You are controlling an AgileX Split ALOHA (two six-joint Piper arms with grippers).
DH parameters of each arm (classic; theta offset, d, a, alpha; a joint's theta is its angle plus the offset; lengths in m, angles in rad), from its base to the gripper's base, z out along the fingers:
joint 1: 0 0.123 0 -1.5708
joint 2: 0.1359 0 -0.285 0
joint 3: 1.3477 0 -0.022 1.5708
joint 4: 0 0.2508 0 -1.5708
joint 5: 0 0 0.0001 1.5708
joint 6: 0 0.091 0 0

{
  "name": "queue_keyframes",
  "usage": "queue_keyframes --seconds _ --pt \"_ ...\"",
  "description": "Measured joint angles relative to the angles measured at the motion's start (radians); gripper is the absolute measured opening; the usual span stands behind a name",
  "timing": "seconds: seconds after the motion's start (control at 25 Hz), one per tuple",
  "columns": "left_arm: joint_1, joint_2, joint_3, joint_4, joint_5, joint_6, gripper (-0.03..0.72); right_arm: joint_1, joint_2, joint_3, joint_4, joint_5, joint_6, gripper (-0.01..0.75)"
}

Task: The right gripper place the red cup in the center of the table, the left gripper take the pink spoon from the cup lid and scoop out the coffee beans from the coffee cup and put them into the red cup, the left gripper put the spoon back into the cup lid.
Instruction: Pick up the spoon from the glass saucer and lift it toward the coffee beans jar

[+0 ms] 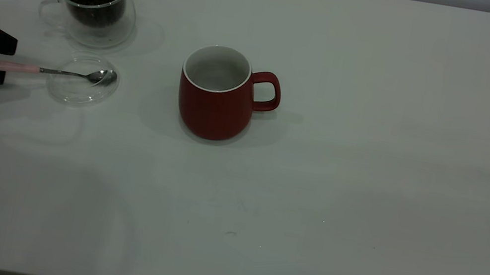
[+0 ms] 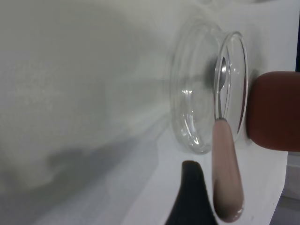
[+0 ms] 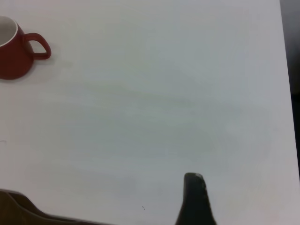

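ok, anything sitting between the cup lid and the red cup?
No. In the exterior view the stretch between the cup lid and the red cup is bare table.

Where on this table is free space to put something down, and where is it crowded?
Free: the whole stretch of table right of the red cup, and the wide front strip below it. Crowded: the far left, where the coffee cup, cup lid with the pink spoon, and the left tool sit close together.
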Motion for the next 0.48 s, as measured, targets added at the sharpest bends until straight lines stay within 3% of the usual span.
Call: queue_keyframes --seconds 0.2,0.48 --pt "-0.008 0.000 -0.001 -0.003 0.001 0.003 0.577 0.000 0.000 0.000 0.000 0.000 0.000 0.591" --pt "-0.008 0.000 -0.002 -0.003 0.000 0.004 0.397 0.000 0.000 0.000 0.000 0.000 0.000 0.591"
